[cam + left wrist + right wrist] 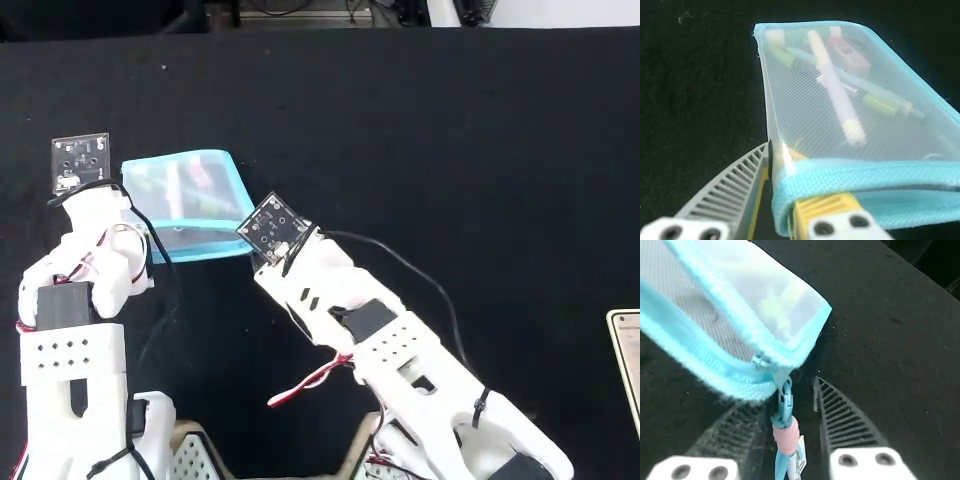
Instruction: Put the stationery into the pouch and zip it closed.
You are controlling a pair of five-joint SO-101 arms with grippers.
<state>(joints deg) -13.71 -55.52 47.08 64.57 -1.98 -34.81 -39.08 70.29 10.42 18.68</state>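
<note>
High view is showing the pouch [190, 200] lying far left on the table [450, 150], its zip edge running left to right along the near side. The left gripper [779, 159] is pinching the near-left corner, with stationery [832, 85] lying inside. The right gripper [782, 402] is sitting at the near-right corner, nearer the slider [762, 361], its jaws standing apart around the pull [785, 427]. Bare table is stretching away rightward.
</note>
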